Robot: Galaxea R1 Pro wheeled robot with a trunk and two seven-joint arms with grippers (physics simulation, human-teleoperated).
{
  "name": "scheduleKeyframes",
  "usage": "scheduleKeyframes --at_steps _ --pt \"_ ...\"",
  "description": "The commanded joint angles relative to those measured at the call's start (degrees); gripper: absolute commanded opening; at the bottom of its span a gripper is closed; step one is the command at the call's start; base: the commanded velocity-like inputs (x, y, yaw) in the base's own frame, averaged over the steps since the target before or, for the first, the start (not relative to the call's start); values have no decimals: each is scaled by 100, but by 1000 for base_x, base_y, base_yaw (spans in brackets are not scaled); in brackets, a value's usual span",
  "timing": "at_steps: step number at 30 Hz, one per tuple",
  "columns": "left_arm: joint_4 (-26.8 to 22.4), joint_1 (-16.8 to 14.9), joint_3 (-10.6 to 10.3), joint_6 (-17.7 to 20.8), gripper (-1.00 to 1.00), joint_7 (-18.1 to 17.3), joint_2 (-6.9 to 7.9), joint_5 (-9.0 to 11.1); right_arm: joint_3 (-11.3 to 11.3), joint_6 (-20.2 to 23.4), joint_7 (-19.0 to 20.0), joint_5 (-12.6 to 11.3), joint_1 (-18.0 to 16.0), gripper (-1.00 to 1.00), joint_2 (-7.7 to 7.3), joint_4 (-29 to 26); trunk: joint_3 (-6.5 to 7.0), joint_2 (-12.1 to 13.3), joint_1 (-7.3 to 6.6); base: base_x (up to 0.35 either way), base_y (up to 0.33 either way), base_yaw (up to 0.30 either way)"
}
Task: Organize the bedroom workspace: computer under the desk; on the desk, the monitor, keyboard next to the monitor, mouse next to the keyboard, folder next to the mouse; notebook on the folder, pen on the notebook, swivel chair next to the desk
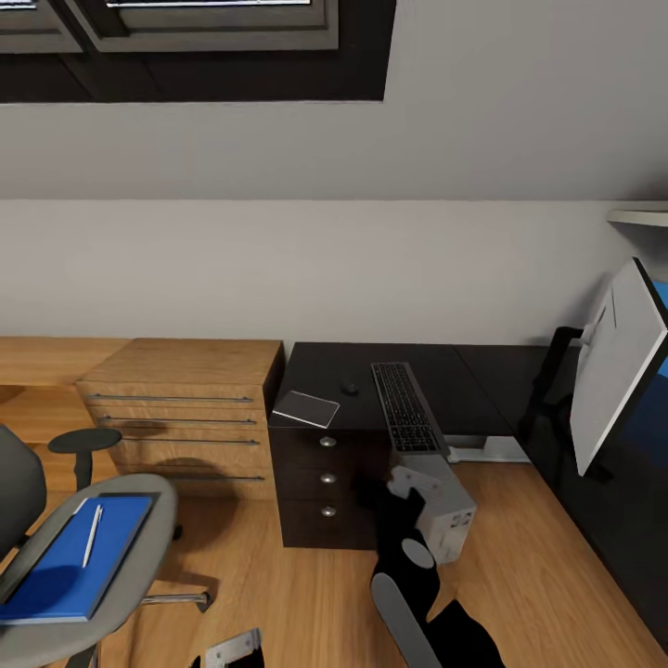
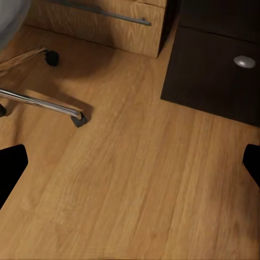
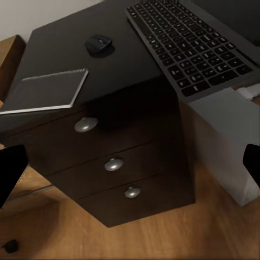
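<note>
Our right gripper (image 3: 130,165) is spread wide and holds nothing, its dark fingertips (image 3: 11,170) at the frame's two side edges in the right wrist view, hanging before the desk's (image 3: 59,46) three-drawer pedestal. Our left gripper (image 2: 130,168) is likewise released and empty over bare wood floor (image 2: 135,184), near a chrome leg and caster of the swivel chair (image 2: 40,103).

In the head view, the keyboard (image 1: 404,406) lies at centre on the desk (image 1: 482,380), its long axis running from the near edge toward the wall, its near end overhanging the edge. The mouse (image 1: 349,388) sits just left of it, and the notebook (image 1: 305,408) lies flat, further left, skewed at the near corner. The computer (image 1: 443,506) stands on the floor below the keyboard's near end. The monitor (image 1: 617,371) leans at the right edge. At lower left, the folder (image 1: 70,566) rests on the swivel chair (image 1: 139,547) seat, with the pen (image 1: 92,535) on it, pointing up-frame.
</note>
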Motion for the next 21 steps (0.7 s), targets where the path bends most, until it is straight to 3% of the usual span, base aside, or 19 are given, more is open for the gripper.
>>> scheduleKeyframes --at_steps 1,8,21 --pt "-37 1 -16 -63 100 19 2 60 39 31 -42 -16 1 100 0 -41 -5 -3 0 0 0 0" --pt "-263 7 -12 -217 100 6 0 65 264 13 -67 3 22 100 -5 -89 -5 -3 0 0 0 0" --pt "-525 8 -11 -223 100 1 0 62 304 10 -83 20 26 100 2 -116 229 518 -285 0 0 0"
